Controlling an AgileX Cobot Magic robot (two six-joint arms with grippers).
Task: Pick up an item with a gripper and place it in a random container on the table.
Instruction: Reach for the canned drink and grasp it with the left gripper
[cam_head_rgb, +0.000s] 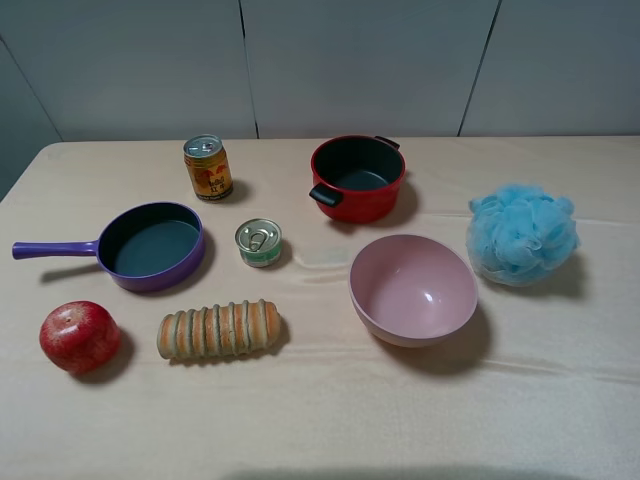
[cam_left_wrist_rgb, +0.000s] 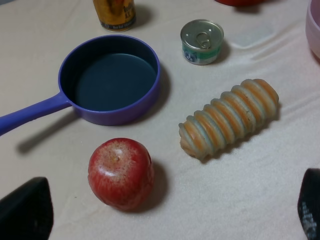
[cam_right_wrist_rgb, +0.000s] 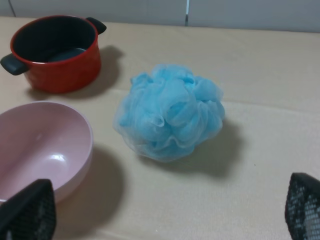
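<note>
Your left gripper (cam_left_wrist_rgb: 167, 215) is spread wide and empty, as is the right gripper (cam_right_wrist_rgb: 165, 212). The can (cam_head_rgb: 208, 167) stands upright beyond the purple pan (cam_head_rgb: 152, 246) on the bench (cam_head_rgb: 330, 420); reach over the pan, clamp mid-body, keep it vertical.

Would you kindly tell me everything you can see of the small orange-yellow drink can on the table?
The small, tall orange-yellow metal drink can stands upright on the beige cloth-covered table, toward its far side, behind the purple long-handled pan. Its glossy wall carries red print; its top is silver with a pull tab. Only the cloth touches it.
</note>
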